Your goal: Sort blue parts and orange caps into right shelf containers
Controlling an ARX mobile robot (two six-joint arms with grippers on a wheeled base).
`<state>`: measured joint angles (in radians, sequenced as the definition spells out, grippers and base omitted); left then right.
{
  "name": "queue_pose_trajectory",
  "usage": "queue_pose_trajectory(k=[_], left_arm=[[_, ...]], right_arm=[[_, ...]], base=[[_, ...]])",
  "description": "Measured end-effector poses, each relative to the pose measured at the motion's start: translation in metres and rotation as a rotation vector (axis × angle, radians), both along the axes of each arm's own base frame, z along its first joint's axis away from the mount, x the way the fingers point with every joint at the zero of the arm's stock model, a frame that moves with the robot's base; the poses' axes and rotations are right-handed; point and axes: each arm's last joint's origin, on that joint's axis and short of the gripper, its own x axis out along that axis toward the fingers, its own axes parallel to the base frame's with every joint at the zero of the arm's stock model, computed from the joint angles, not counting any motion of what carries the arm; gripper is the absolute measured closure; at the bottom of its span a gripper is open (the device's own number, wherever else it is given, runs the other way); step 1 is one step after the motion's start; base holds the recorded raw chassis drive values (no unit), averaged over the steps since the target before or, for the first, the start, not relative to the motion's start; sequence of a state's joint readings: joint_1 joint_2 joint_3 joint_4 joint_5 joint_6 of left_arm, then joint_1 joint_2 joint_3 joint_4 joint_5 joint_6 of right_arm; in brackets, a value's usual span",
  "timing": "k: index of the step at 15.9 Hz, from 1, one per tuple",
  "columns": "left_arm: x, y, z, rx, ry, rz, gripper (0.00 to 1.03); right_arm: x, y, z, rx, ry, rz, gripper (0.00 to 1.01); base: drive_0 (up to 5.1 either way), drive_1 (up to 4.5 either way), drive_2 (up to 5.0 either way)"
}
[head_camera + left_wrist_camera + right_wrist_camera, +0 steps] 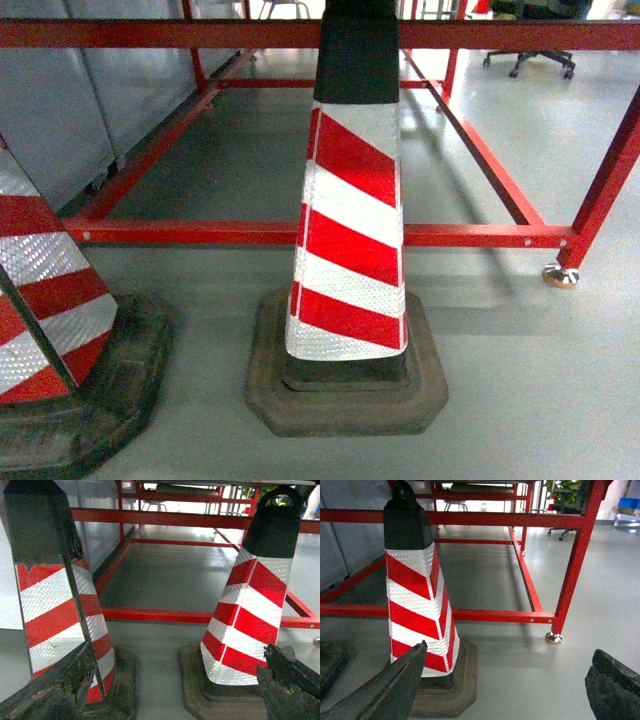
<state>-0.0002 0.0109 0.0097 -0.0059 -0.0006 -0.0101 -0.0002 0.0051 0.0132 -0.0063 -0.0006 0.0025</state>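
Neither blue parts nor orange caps, nor any shelf container, can be made out in any view, so their placement and long axis cannot be told; a blue shape at the upper right edge of the right wrist view is too small to identify. In the head view a red-and-white striped traffic cone [348, 235] stands upright at the centre of the frame on its dark rubber base [345, 395], with a second cone [45, 300] cut off at the lower left. Behind them runs a red steel frame [250, 233] on grey floor, its foot [560, 275] at the right. The left gripper [165, 690] shows worn dark fingers [55, 690] spread wide at the bottom corners, holding nothing. The right gripper [505, 690] likewise stands parted and bare, fingers [390, 692] low in frame
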Motion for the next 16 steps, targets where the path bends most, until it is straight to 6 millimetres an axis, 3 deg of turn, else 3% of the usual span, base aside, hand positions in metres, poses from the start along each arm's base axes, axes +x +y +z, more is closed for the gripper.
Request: queue_pose_trajectory(k=[16], left_arm=[[0.0, 0.0, 0.0002, 0.01, -0.002, -0.001, 0.05]], right_arm=[[0.0, 0.0, 0.0001, 0.0, -0.001, 0.0, 0.03]], base=[[0.0, 0.0, 0.0]])
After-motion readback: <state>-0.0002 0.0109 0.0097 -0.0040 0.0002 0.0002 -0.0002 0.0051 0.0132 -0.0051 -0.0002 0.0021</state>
